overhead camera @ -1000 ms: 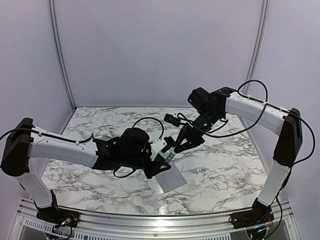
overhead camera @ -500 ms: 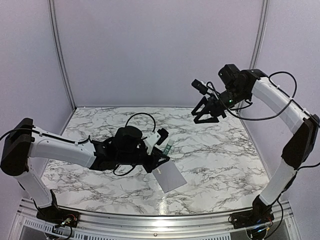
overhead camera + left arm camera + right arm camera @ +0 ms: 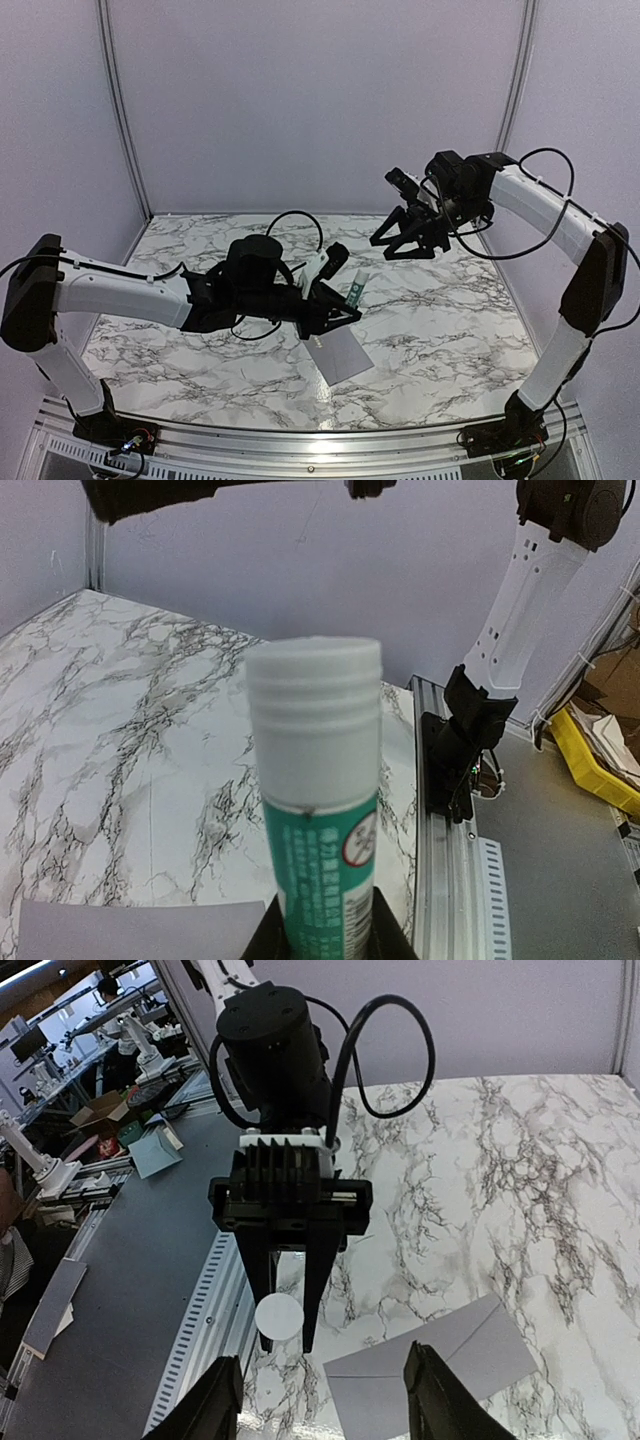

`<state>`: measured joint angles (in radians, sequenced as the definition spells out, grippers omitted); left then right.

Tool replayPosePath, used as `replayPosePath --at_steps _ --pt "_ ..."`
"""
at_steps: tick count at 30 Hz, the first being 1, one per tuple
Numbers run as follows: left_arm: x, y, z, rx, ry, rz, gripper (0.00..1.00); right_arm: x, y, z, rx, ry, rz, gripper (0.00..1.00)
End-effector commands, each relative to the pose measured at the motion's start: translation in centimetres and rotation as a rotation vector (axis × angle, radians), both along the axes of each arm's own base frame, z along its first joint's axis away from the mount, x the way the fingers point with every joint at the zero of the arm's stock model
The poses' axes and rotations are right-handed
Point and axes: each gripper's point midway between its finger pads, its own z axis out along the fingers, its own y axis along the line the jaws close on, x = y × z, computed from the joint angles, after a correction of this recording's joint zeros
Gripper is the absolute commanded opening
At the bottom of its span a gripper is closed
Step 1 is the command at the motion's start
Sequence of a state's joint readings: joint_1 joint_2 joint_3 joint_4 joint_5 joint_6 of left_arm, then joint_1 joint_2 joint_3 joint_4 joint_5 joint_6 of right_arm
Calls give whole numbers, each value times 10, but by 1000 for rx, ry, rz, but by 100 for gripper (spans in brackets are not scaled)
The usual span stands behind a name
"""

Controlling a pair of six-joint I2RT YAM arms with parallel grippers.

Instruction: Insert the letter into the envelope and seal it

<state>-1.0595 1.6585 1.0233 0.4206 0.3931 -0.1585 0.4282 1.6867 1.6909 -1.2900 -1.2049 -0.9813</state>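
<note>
Left gripper [image 3: 338,312] was clamped tight on a glue stick [image 3: 315,810]: white cap, green label with a red crossed-circle icon, print too blurry to read. Right gripper [image 3: 385,248] hung up high, jaws apart, holding nothing. The grey envelope [image 3: 340,354] lay flat on the marble table [image 3: 450,330], just under the left gripper.

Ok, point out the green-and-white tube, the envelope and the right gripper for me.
green-and-white tube [image 3: 315,830]: left wrist view, on its green label.
envelope [image 3: 340,357]: top external view, middle of its grey face.
right gripper [image 3: 381,249]: top external view, midway between its open fingertips.
</note>
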Motion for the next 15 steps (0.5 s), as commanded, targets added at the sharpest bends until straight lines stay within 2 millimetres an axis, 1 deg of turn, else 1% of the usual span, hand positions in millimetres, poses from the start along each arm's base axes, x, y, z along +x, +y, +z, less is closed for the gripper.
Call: replayPosePath --at_steps 1,5,9,15 --pt "-7 -7 34 -101 -9 -51 0 -19 13 15 104 10 93 51" --pt "-6 -9 37 -113 -10 -48 0 -30 22 12 95 16 126 51" --pt "-5 -11 39 -121 -12 -46 0 -36 28 7 79 29 142 49" --pt "-4 -11 43 -133 -19 -41 0 -35 30 2 71 41 138 45"
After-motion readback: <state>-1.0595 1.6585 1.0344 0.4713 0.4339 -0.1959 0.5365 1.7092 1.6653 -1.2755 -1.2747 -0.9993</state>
